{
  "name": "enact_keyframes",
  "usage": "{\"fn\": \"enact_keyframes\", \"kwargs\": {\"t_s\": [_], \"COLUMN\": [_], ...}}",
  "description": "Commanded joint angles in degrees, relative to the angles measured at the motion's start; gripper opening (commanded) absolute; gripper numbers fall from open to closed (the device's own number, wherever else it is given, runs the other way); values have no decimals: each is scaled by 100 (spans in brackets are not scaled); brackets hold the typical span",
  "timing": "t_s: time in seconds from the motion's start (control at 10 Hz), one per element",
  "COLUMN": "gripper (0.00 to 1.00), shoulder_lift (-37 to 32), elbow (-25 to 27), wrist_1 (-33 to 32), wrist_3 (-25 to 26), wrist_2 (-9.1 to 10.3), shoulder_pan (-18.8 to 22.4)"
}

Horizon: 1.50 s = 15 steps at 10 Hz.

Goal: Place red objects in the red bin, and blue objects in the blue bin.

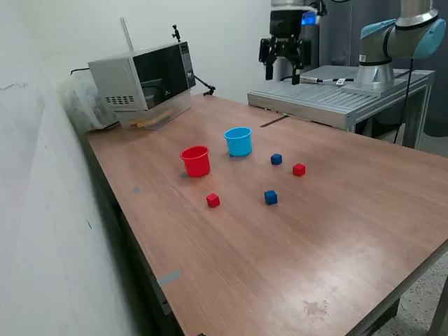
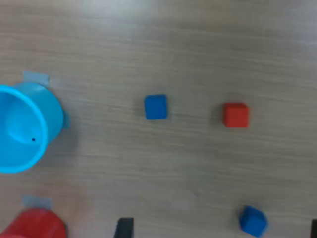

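Wood-grain tabletop (image 1: 336, 210) holds all four cubes loose, near the small red plastic cup (image 1: 195, 161) and cyan plastic cup (image 1: 239, 141). High above, the black two-finger gripper (image 1: 283, 68) hangs empty, jaws parted. I'd centre over the nearest dark blue cube (image 2: 156, 107), then descend straight.

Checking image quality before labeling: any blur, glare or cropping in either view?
Exterior view: sharp, evenly lit, soft shadows, mild sheen on the table. Wrist view: soft, slightly blurred; blue cup and red cup cut off at the edges.
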Motion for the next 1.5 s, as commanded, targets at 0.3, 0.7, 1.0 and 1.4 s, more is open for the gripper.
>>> {"fn": "enact_keyframes", "kwargs": {"t_s": [0.3,0.7,1.0,1.4], "gripper": [100,100,100,100], "shoulder_lift": [1188,1171,1162,1303], "elbow": [786,1112,1130,1157], "wrist_1": [-1526,-1824,-1843,-2177], "wrist_3": [-656,-674,-674,-841], "wrist_2": [25,43,262,455], "shoulder_pan": [-581,-566,-521,-486]}}
